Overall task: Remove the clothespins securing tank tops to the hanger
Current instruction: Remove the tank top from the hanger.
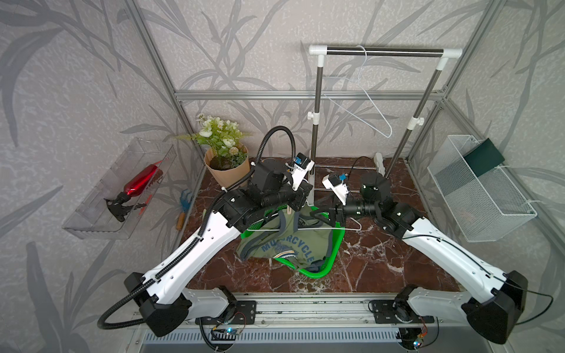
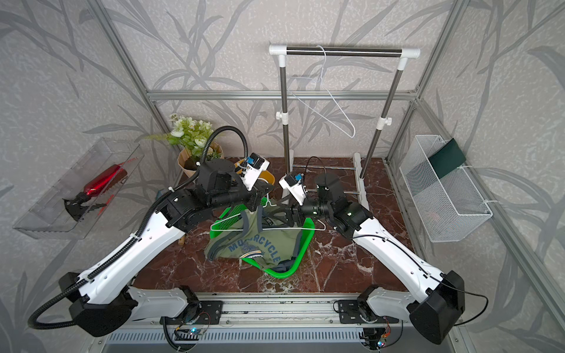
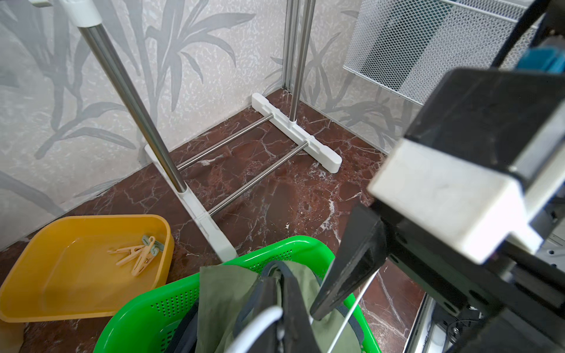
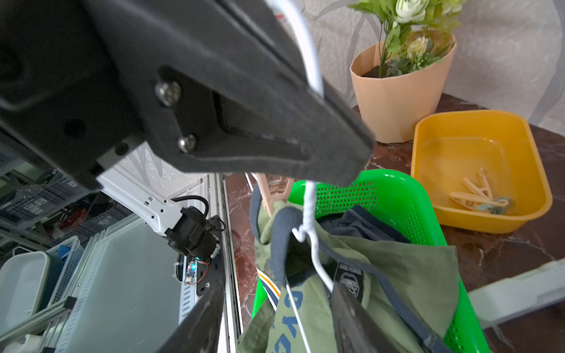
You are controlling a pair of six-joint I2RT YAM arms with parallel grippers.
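The olive-green tank top (image 1: pixel 293 241) (image 2: pixel 260 244) with "MOTORCYCLE" lettering hangs on a white wire hanger (image 1: pixel 305 228) (image 4: pixel 308 214) over the green basket. One pale clothespin (image 1: pixel 289 210) (image 4: pixel 269 195) grips its navy strap. My left gripper (image 1: pixel 299 204) (image 3: pixel 279 293) is shut on the hanger's neck and holds it up. My right gripper (image 1: pixel 318 212) (image 4: pixel 275 324) stands open astride the hanger's shoulder wire and the olive cloth. A dark slate-blue tank top (image 4: pixel 363 223) lies bunched in the basket beneath. Several loose clothespins (image 3: pixel 139 252) (image 4: pixel 477 195) lie in the yellow tray.
The green basket (image 1: pixel 334 244) sits mid-table, the yellow tray (image 3: pixel 91 220) behind it by the flower pot (image 1: pixel 227 171). A clothes rack (image 1: pixel 385 52) with an empty hanger (image 1: pixel 367 104) stands at the back. A mesh basket (image 1: pixel 483 195) hangs right, a clear bin with a red bottle (image 1: pixel 143 180) left.
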